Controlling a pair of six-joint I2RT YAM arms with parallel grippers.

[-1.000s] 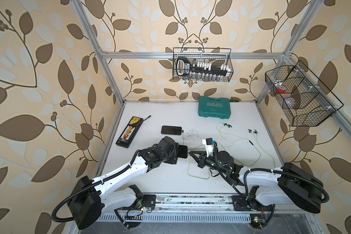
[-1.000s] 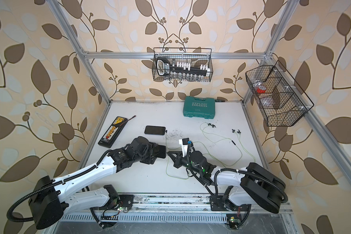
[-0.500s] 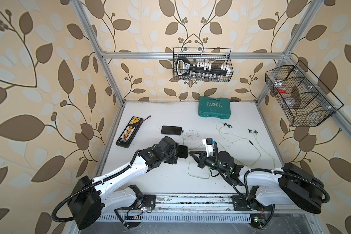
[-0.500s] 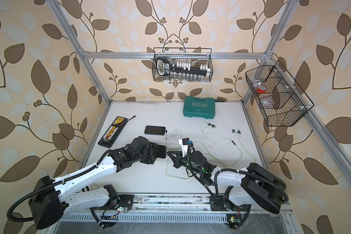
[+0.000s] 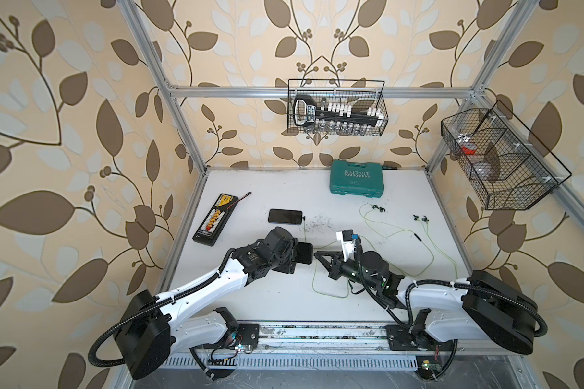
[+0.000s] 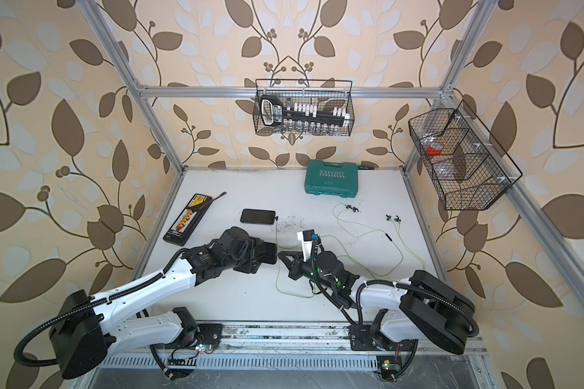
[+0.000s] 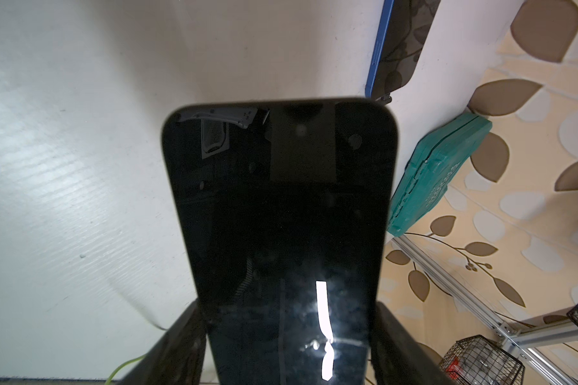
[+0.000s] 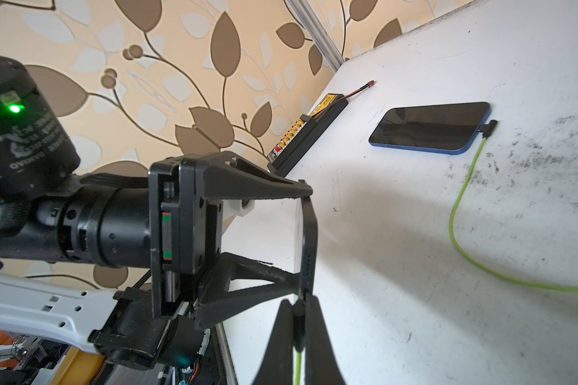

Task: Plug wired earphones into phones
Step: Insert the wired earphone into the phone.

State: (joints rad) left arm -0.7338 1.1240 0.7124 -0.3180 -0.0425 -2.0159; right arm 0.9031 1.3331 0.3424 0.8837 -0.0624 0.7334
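Left end effector (image 5: 295,255): jaws set wide, clamped on the long sides of the held phone (image 5: 305,253), above mid-table. Right end effector (image 8: 297,310): pinched closed on a small black plug (image 8: 299,321).

Room: white table (image 5: 284,303) lies in front of both arms. The long black case (image 5: 214,224) lies by the left edge and the teal case (image 5: 357,182) at the back.

Held phone: glossy black face, rounded corners, seen edge-on from the right wrist. A yellow-green cable (image 8: 297,366) trails from the plug.

Plug tip sits right at the held phone's short end. Cannot tell whether it is seated.

Second phone (image 5: 285,216): flat on the table behind the left end effector, its own plug in.
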